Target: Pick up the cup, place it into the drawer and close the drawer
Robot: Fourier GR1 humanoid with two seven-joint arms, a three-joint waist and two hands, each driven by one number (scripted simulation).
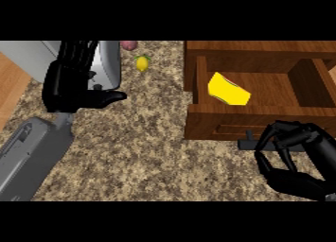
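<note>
The yellow cup (228,89) lies on its side inside the open brown wooden drawer (317,85), towards the drawer's left wall, so the picking and placing look done; what is left is to close the drawer, which stands pulled out over the speckled stone tabletop (142,146). The right hand (299,158) is just before the drawer's front panel, near the dark handle (249,142), its fingers curled and, as far as this angle lets me judge, clasping nothing. The left hand (76,82) rests at the upper left with fingers straight, holding nothing. A small yellow-green fruit (142,63) and a reddish one (128,45) lie beyond it, well apart from the drawer.
</note>
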